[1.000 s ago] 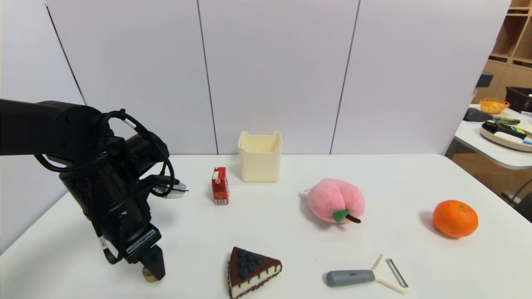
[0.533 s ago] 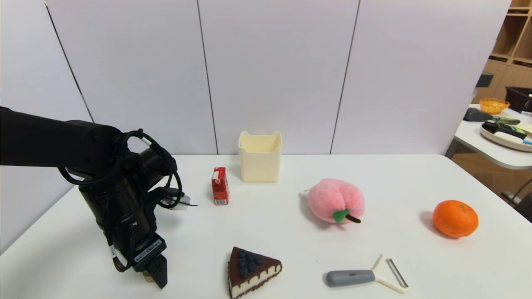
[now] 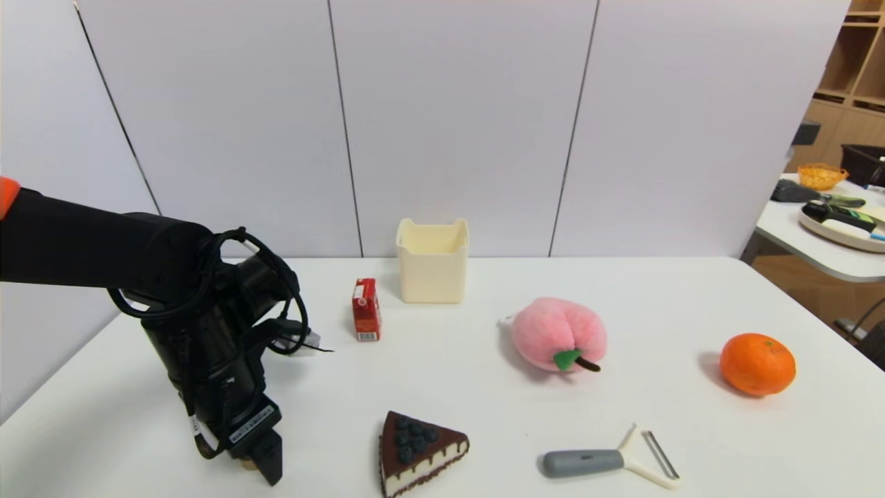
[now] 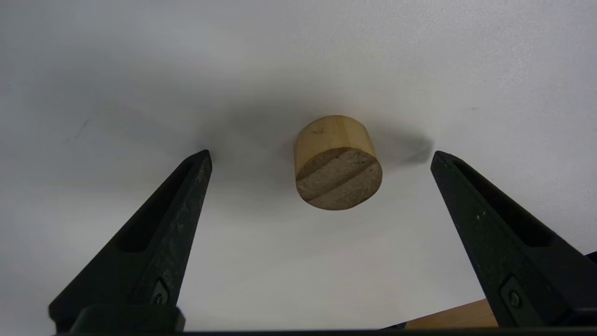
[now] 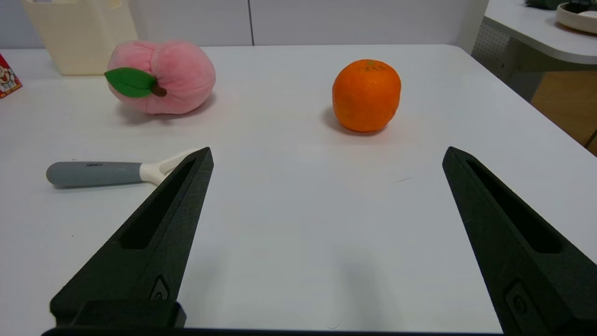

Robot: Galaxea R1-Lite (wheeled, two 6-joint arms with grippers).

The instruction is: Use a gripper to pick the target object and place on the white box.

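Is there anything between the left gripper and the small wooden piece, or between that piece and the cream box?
Nothing visible blocks the left gripper: the wooden piece lies between its open fingers. On the way to the cream box, the red carton stands near the straight line and is shorter than the box.

Target object (image 3: 243, 462) mostly behind left tool (image 3: 266, 467)

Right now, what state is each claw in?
Left claw: open, fingers either side of the small wooden cylinder, not gripping it.
Right claw: open, holding nothing.
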